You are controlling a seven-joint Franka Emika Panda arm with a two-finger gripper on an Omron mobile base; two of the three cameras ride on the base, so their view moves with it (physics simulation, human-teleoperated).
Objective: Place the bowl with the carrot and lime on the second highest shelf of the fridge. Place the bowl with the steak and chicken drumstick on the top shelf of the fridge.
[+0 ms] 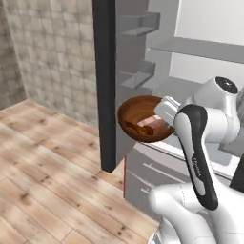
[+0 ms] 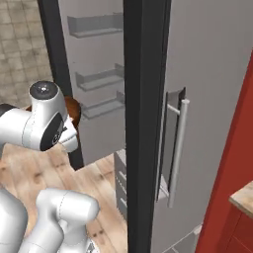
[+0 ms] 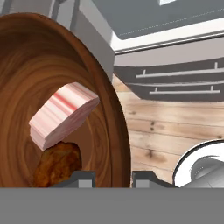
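hand view: gripper (image 3: 113,176) pinches the rim of the bowl (image 3: 52,100), one tip on each side. steak (image 3: 61,114) and drumstick (image 3: 57,164) lie inside. bowl is held level beside the open fridge door (image 1: 107,81), probably for shelving.

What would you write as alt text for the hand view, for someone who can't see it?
A brown wooden bowl is seen close up, its rim between the tool's two fingertips. Inside it lie a pink steak and a brown drumstick. Beyond the bowl are wooden floorboards and grey fridge drawers.
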